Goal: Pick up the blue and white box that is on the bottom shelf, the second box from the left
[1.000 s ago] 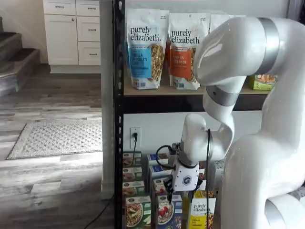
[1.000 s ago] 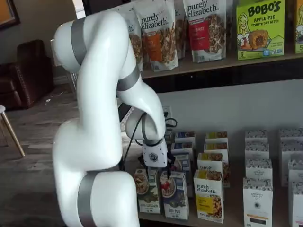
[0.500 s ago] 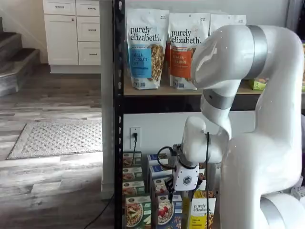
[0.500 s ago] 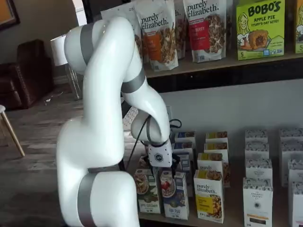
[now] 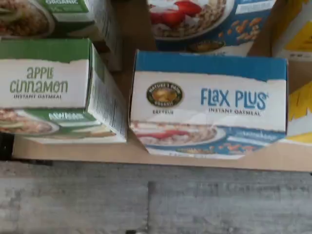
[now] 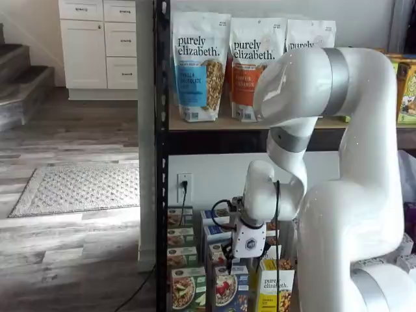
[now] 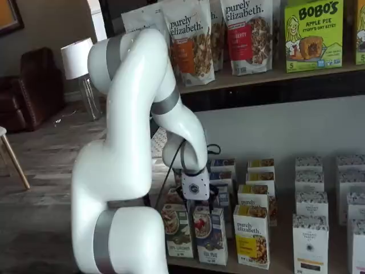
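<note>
The blue and white box (image 5: 209, 114), lettered "Flax Plus", stands at the front of the bottom shelf (image 5: 146, 155); the wrist view looks down on its white top panel. It shows in both shelf views (image 6: 232, 289) (image 7: 210, 235), between a green-fronted carton (image 7: 178, 231) and a yellow "purely elizabeth" carton (image 7: 251, 235). My gripper (image 6: 229, 255) (image 7: 210, 201) hangs just above the box. Its dark fingers are wide open, with a clear gap between them. It holds nothing that I can see.
The green "Apple Cinnamon" carton (image 5: 48, 92) stands close beside the blue box. More rows of cartons stand behind (image 5: 209, 22). Granola bags (image 6: 198, 65) sit on the wooden tier above. White cartons (image 7: 311, 240) stand further along. A black post (image 6: 161, 195) edges the rack.
The arm's elbow and upper links have swung across, and the gripper has shifted slightly sideways, still just over the front row. No box has moved.
</note>
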`<state>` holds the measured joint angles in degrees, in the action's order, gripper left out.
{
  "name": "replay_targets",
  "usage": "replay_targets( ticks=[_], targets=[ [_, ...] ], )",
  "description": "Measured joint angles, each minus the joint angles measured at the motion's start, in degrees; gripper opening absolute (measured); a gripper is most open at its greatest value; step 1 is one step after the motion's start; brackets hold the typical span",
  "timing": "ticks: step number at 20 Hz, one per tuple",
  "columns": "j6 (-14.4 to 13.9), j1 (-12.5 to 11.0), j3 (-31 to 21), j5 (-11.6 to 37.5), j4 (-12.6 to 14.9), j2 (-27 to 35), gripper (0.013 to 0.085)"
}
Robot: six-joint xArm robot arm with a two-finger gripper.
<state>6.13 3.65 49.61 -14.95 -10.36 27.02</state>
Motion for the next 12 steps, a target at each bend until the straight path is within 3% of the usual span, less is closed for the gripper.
replay_targets(
  ticks=[7, 12],
  targets=[
    [-1.0, -0.2, 4.2, 0.1, 1.2, 4.0, 0.085],
    [1.0, 0.1, 6.7, 0.9, -1.1, 6.5, 0.085]
  ],
)
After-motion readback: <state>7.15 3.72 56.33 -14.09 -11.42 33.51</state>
